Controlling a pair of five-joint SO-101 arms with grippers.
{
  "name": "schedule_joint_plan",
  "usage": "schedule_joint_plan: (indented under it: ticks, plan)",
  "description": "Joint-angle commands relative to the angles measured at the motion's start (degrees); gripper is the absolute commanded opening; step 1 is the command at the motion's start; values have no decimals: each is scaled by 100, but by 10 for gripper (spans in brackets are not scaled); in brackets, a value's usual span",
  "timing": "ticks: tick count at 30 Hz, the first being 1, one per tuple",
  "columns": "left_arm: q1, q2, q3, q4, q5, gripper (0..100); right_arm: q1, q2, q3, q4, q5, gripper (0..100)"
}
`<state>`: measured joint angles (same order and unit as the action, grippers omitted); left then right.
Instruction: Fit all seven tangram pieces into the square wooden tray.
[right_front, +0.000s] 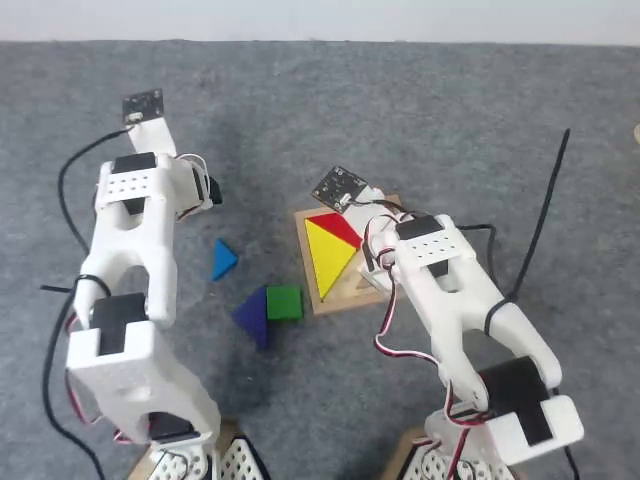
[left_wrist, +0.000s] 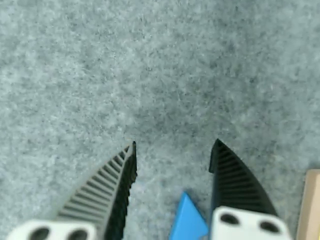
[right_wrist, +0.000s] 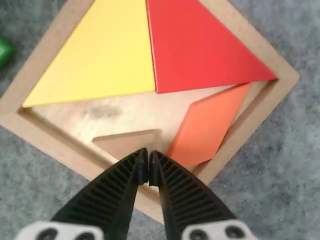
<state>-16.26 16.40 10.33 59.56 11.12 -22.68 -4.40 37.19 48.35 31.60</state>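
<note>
Square wooden tray (right_front: 325, 303) (right_wrist: 236, 140) lies on the grey worktop (right_front: 450, 120), under the right arm.

- In tray: yellow triangle (right_wrist: 100, 55) (right_front: 328, 255) and red triangle (right_wrist: 195, 45) (right_front: 338, 228), edge to edge.
- Orange parallelogram (right_wrist: 207, 125) in tray, against the red one and near the rim.
- Small tan triangle (right_wrist: 127, 142) on the tray floor.
- Right gripper (right_wrist: 148, 152) over the tray by the tan triangle; jaws pressed together, holding nothing.
- Outside tray, on the left arm's side: green square (right_front: 284, 302) just beside the rim, dark blue triangle (right_front: 252, 313) touching it on its far side.
- Light blue triangle (right_front: 222, 259) (left_wrist: 187, 220) farther from the tray, nearer the robot's base than the wide jaws of the left gripper (left_wrist: 172, 147).
</note>
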Motion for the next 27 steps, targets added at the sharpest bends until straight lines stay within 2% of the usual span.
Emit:
schedule_joint_plan:
  ticks: [1,4,17,23,27]
  plan:
    - [35,-26,-233,53,18,239,-4,-110,-281,92,88,22]
    - [35,-26,-233,62,18,239,127,-119,-273,479,97,21]
    - [35,-26,-233,62,18,239,330,84,35,4,97,23]
    - [26,-26,-233,62,18,239,295,1042,-721,4,97,23]
    - [26,-26,-233,62,18,239,-66,1367,-1196,13,97,23]
